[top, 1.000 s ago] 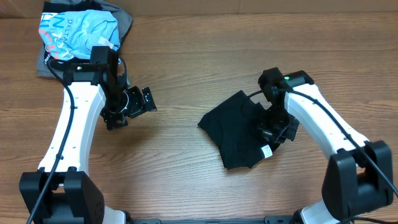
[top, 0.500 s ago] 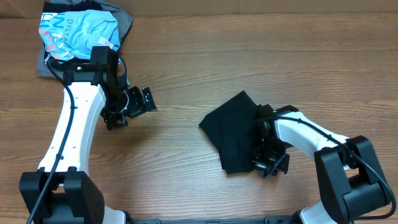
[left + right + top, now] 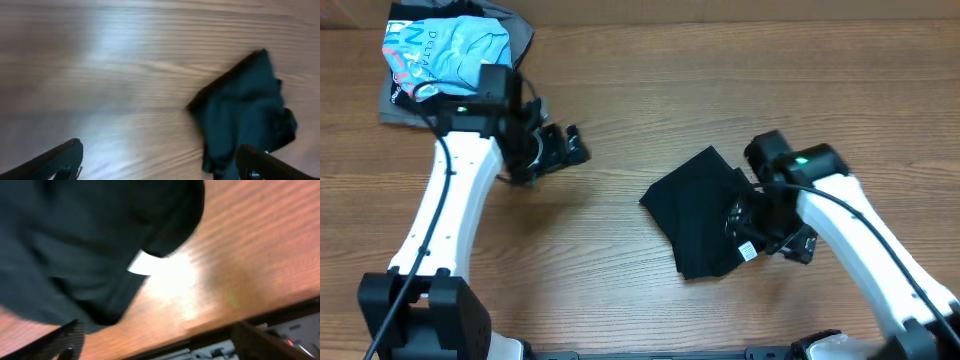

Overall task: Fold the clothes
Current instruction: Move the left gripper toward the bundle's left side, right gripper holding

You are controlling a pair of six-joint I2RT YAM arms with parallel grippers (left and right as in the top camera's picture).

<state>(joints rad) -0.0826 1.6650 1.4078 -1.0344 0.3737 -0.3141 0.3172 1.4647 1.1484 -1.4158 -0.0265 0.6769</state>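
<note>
The clothes, a black T-shirt [image 3: 695, 213], lie folded into a small bundle right of the table's middle, with the white tag [image 3: 747, 250] at the bundle's near right corner. My right gripper [image 3: 772, 235] hovers open over that right edge with nothing between its fingers; in the right wrist view the shirt [image 3: 75, 245] and tag [image 3: 142, 264] lie beyond the open gripper [image 3: 160, 337]. My left gripper [image 3: 565, 148] stands open well to the left of the shirt. The left wrist view shows the shirt [image 3: 245, 110] ahead to the right of that empty gripper [image 3: 160, 155].
A light blue printed shirt [image 3: 445, 50] lies on a grey garment [image 3: 395, 100] at the table's back left corner, behind my left arm. The table's front edge [image 3: 210, 330] runs along the bottom of the overhead view.
My right gripper has gone from shut to open, letting go of the shirt's right edge, and has risen away from the front edge. The left gripper has shifted back and to the right.
</note>
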